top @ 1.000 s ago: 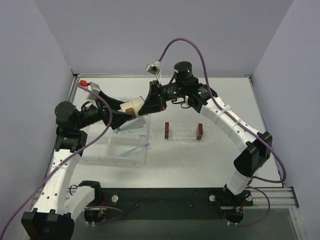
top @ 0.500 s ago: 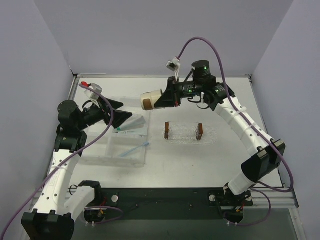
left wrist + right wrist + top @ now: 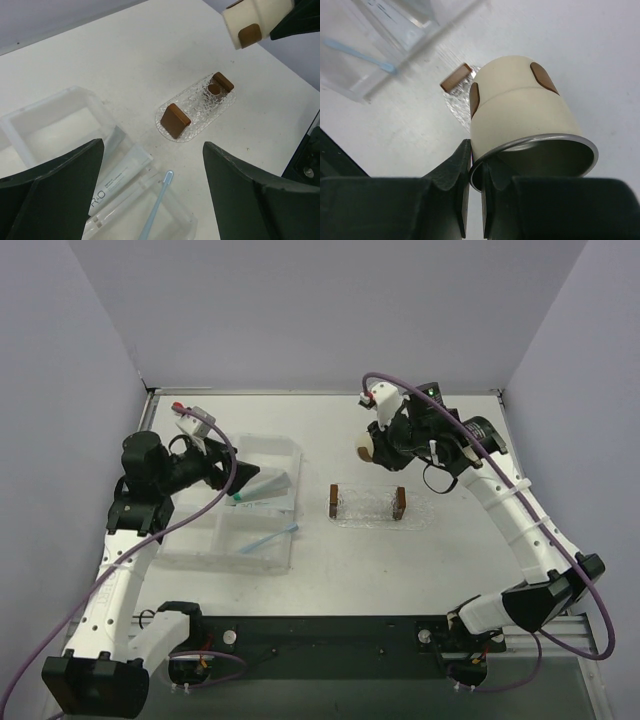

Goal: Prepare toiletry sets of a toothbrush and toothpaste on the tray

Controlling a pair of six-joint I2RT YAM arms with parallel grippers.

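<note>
with your right hand (image 3: 475, 167) pinching the cup (image 3: 520, 110), lower your wide-open left hand (image 3: 152, 172) squarely over the toothpaste (image 3: 117, 177).

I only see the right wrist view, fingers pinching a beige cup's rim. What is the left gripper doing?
Observer: The left gripper is open and empty, over the clear box.
Operator: Is anything set on the tray?
Observer: The tray carries only brown blocks, no toothbrush or tube.
Operator: Where is the toothpaste?
Observer: The toothpaste lies in that box, next to the toothbrush.
</note>
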